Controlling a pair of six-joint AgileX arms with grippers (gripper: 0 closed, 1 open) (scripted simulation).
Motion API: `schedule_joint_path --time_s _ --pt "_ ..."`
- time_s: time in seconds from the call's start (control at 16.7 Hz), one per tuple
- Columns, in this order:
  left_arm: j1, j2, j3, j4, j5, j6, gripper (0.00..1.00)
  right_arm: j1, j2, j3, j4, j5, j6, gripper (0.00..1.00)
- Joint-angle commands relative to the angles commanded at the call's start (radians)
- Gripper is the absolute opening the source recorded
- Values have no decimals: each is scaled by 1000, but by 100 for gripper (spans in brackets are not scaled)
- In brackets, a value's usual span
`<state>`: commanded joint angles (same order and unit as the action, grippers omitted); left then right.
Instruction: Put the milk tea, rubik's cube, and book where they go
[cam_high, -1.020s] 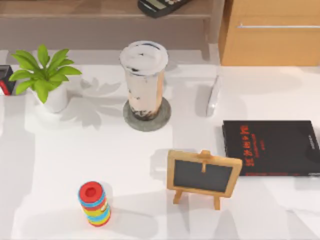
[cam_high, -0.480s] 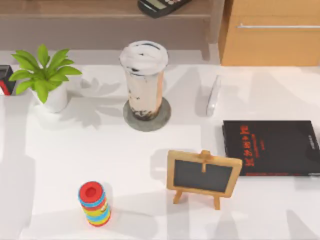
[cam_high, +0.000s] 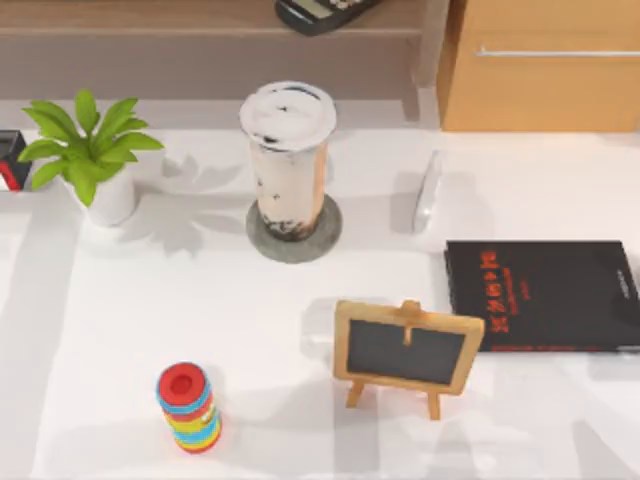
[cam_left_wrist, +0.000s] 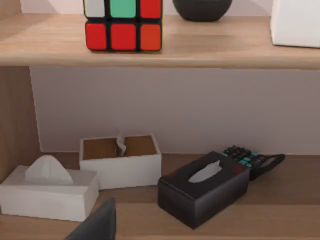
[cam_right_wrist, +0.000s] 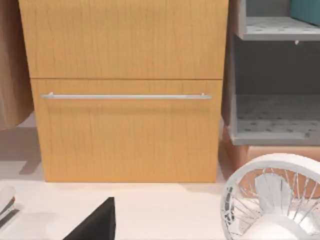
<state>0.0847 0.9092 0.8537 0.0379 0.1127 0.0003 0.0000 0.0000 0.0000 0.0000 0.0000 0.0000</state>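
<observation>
The milk tea (cam_high: 288, 150), a tall clear cup with a white lid and dark pearls, stands upright on a round grey coaster (cam_high: 294, 232) at the table's back middle. The rubik's cube (cam_left_wrist: 123, 25) sits on the upper wooden shelf in the left wrist view. The black book lies on the right of the table in the top view. A dark part of my left gripper (cam_left_wrist: 97, 225) faces the shelves. A dark part of my right gripper (cam_right_wrist: 95, 225) faces a wooden drawer cabinet (cam_right_wrist: 125, 100).
On the table are a potted plant (cam_high: 90, 155), a ring-stack toy (cam_high: 188, 407), a small chalkboard easel (cam_high: 405, 352), a thin black book with red characters (cam_high: 540, 295) and a slim white object (cam_high: 427, 190). Tissue boxes (cam_left_wrist: 120, 160) and a calculator (cam_left_wrist: 252, 160) fill the lower shelf. A white fan (cam_right_wrist: 275, 200) stands near the cabinet.
Only the arm shadows on the tabletop have shifted. The milk tea and the other table objects have not moved.
</observation>
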Motion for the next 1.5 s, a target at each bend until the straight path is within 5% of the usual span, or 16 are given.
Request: schedule_joint_path --time_s 0.66,1.2,1.5 --pt "-79 -851 -797 -39 -104 -2 100 0 0 0 0 0 0 100" --pt "-85 -909 -854 -38 -113 0 100 -3 11 10 5 -3 0 100" --pt "-85 -909 -854 -38 -113 0 100 -62 222 202 92 -57 -1 100"
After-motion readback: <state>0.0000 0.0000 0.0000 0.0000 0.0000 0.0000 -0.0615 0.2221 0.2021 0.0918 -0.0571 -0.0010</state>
